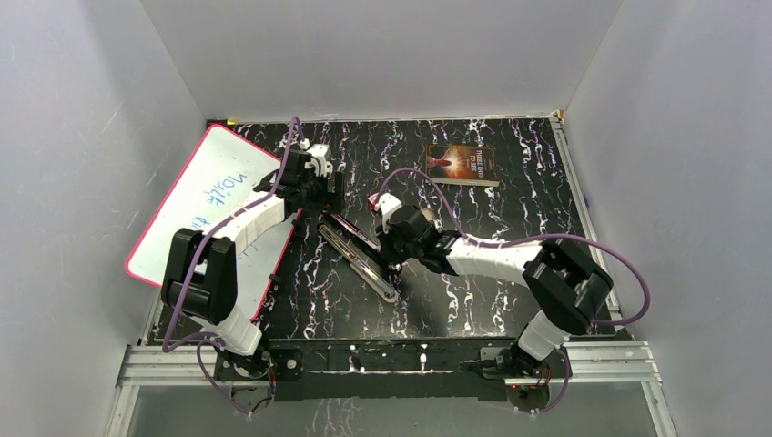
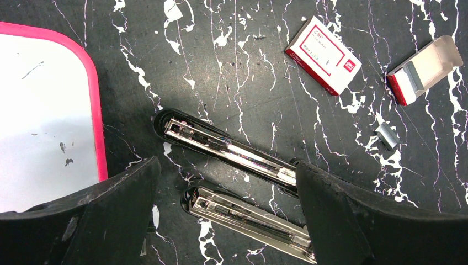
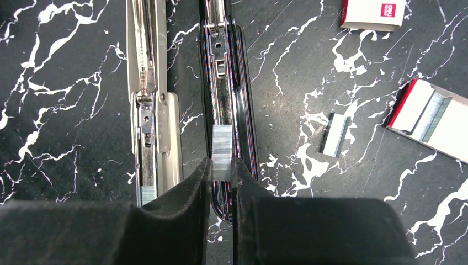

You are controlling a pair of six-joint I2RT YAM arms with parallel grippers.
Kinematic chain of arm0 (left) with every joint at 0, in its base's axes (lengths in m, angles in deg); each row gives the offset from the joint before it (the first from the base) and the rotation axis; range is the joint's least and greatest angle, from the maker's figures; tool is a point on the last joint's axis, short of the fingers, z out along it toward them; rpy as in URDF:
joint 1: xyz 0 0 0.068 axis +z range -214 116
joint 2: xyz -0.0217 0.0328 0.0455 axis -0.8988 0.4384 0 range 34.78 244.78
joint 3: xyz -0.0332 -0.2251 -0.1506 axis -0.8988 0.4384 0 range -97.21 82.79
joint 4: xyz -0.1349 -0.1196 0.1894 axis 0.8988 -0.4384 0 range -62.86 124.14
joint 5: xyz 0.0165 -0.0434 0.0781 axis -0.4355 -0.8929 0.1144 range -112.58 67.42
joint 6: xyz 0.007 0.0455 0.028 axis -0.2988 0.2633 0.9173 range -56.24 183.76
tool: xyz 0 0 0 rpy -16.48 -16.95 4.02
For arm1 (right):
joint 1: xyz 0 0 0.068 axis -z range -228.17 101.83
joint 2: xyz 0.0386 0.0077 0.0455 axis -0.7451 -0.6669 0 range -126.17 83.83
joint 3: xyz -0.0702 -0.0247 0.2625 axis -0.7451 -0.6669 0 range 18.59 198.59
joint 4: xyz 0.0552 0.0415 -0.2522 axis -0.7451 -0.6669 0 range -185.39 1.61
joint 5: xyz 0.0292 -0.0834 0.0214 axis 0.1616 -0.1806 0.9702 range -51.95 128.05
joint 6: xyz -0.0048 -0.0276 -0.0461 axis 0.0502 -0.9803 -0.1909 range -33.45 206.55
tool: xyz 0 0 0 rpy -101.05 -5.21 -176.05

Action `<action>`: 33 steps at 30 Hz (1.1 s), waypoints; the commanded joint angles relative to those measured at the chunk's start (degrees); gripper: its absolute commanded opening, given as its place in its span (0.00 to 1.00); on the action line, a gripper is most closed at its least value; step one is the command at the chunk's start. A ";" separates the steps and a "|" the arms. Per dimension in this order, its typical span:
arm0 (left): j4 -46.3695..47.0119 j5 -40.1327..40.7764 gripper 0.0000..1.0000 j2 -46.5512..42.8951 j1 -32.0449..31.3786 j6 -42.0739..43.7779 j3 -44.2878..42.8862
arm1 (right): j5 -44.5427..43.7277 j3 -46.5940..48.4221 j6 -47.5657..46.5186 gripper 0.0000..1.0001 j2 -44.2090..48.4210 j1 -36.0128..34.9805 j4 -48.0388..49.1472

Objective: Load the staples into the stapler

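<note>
- Staples (image 3: 222, 157) first: a short silvery strip is pinched between the tips of the right claw (image 3: 222, 171). The claw is closed down narrow on it, and most of the strip sticks out past the tips.
- Right under that claw lies the stapler (image 3: 223, 83), swung fully open and flat on the black marbled worktop (image 3: 66, 83).
- The gripped strip sits over the black-edged stapler. From here I can't tell whether it touches the channel.
- Just beside the right claw, on the side away from the boxes, runs a second opened stapler. It is cream-coloured with a coiled spring showing.
- On the claw's opposite side, apart from the stapler, a loose strip (image 3: 335, 135) lies on the worktop.
- Just past it is an open box (image 3: 427, 116) with more strips showing inside.
- A closed red-and-white box (image 3: 372, 11) sits further ahead of the claw.
- Now the left claw (image 2: 226, 165): spread wide and gripping nothing. It hovers over the two staplers, with both running between its fingers (image 2: 83, 221).
- A pink-rimmed whiteboard (image 2: 44, 121) lies just outside one of that claw's fingers.
- A book (image 1: 462, 164) lies well beyond the right claw, near the back wall.
</note>
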 commanded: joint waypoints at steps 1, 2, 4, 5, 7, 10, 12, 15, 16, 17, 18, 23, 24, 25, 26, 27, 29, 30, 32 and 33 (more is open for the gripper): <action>-0.73 -1.02 0.91 -0.57 0.22 -0.05 -1.52 | -1.07 1.11 0.42 0.00 3.57 0.33 2.42; -0.74 -1.02 0.91 -0.60 0.23 -0.05 -1.52 | -1.00 1.17 0.36 0.00 3.60 0.34 2.47; -0.73 -0.97 0.91 -0.61 0.22 -0.05 -1.52 | -0.90 1.15 0.31 0.00 3.60 0.30 2.54; -0.73 -0.94 0.91 -0.57 0.23 -0.05 -1.52 | -0.83 1.17 0.31 0.00 3.55 0.34 2.50; -0.73 -0.98 0.91 -0.56 0.15 -0.05 -1.55 | -0.77 1.29 0.33 0.00 3.00 0.37 2.36; -0.73 -0.95 0.91 -0.47 0.22 -0.05 -1.52 | -0.64 1.82 0.33 0.00 1.91 0.34 1.56; -0.73 -0.97 0.91 -0.38 0.23 -0.05 -1.52 | -0.37 2.03 0.32 0.00 1.19 0.30 1.30; -0.73 -0.92 0.91 -0.44 0.20 -0.05 -1.50 | -0.13 2.39 0.28 0.00 0.46 0.31 0.93; -0.73 -0.96 0.91 -0.43 0.22 -0.05 -1.51 | -0.09 2.39 0.32 0.00 0.28 0.37 0.86; -0.73 -0.95 0.91 -0.41 0.23 -0.04 -1.52 | -0.02 2.40 0.33 0.00 0.06 0.31 0.83; -0.73 -1.01 0.91 -0.40 0.23 -0.05 -1.52 | 0.05 2.49 0.31 0.00 -0.09 0.34 0.71; -0.74 -1.01 0.91 -0.44 0.22 -0.04 -1.58 | 0.27 2.58 0.24 0.00 -0.98 0.34 0.41; -0.72 -1.02 0.91 -0.44 0.22 0.03 -1.53 | 0.33 2.70 0.22 0.00 -1.11 0.31 0.40; -0.73 -1.01 0.91 -0.44 0.23 0.04 -1.54 | 0.35 2.67 0.23 0.00 -1.26 0.35 0.22; -0.73 -1.02 0.91 -0.42 0.23 0.04 -1.60 | 0.35 2.75 0.24 0.00 -1.33 0.34 0.11; -0.73 -1.01 0.91 -0.44 0.22 0.04 -1.59 | 0.29 2.83 0.24 0.00 -1.42 0.39 -0.07; -0.73 -0.99 0.91 -0.51 0.16 0.04 -1.51 | 0.12 2.88 0.24 0.00 -1.58 0.34 -0.37; -0.73 -1.00 0.91 -0.53 0.17 0.04 -1.60 | -0.01 2.89 0.24 0.00 -1.64 0.35 -0.51; -0.73 -0.98 0.91 -0.46 0.20 0.04 -1.57 | -0.09 2.96 0.24 0.00 -1.81 0.35 -0.93; -0.73 -0.95 0.91 -0.49 0.22 0.04 -1.58 | -0.21 2.93 0.24 0.00 -1.85 0.38 -1.12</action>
